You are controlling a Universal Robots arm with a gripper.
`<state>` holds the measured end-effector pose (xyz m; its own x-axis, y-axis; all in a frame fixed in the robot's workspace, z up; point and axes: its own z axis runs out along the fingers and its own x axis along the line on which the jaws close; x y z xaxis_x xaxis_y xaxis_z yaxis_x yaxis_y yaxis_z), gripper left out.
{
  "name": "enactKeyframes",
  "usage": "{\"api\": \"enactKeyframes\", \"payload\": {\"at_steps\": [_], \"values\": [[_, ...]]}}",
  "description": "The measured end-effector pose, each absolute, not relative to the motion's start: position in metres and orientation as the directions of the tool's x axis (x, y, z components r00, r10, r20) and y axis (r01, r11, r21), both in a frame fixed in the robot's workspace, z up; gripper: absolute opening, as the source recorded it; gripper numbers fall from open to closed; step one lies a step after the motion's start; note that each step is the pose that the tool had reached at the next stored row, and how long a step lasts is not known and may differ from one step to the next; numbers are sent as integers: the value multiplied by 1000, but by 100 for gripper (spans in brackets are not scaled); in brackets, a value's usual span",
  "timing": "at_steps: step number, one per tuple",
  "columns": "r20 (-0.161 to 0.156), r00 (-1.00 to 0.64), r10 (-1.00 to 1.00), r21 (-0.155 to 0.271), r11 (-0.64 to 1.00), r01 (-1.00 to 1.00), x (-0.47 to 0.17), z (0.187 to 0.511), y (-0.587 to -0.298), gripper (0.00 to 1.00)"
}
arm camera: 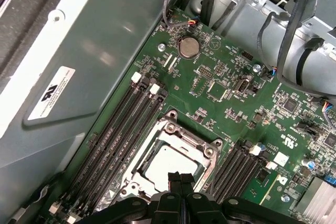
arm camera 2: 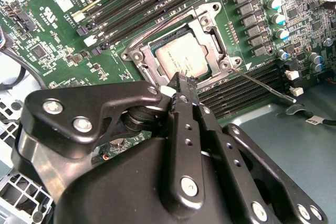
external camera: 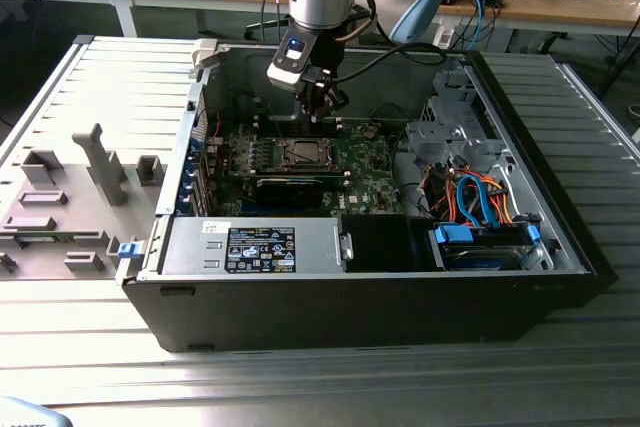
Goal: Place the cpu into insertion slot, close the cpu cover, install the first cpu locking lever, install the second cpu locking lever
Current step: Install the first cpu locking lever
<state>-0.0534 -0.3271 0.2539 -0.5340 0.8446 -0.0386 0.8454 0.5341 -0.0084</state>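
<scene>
The fingers (arm camera 2: 181, 81) are shut tight against each other with nothing gripped between them. In both wrist views their tips (arm camera: 180, 176) hang just over the near edge of the processor socket; whether they touch the metal there I cannot tell.

Directly beyond the tips lies the cpu (arm camera 2: 182, 59), flat and seated in the insertion slot (arm camera 2: 136, 55), its dull silver top showing through the square window of the cpu cover (arm camera 2: 212, 43). The cover lies down over the chip, framing it on all sides, as the first wrist view also shows (arm camera: 207, 153).

From one corner of the socket a thin metal locking lever (arm camera 2: 265, 84) sticks out sideways across the black memory slots (arm camera 2: 247, 90), ending in a small hook. A second thin rod (arm camera 2: 157, 29) runs close along the opposite edge of the frame. Whether either one is latched I cannot tell.

Further out on the green motherboard (arm camera: 231, 98) a round coin battery (arm camera: 189, 47) sits near the grey wall of the case (arm camera: 79, 35).

In the exterior view the gripper (external camera: 320, 112) reaches down from above into the open computer case (external camera: 350, 307), which lies on its side on a ribbed grey desk (external camera: 560, 347). A power supply (external camera: 255, 247) fills the near side, with orange and blue cables (external camera: 480, 202) toward the exterior view's right. A grey fixture plate (external camera: 70, 197) lies on the desk at the exterior view's left
</scene>
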Motion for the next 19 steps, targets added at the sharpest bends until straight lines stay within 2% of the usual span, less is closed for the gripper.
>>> {"api": "enactKeyframes", "payload": {"at_steps": [19], "values": [[-39,-543,839,-8,543,840,-53,254,-327,11]]}}
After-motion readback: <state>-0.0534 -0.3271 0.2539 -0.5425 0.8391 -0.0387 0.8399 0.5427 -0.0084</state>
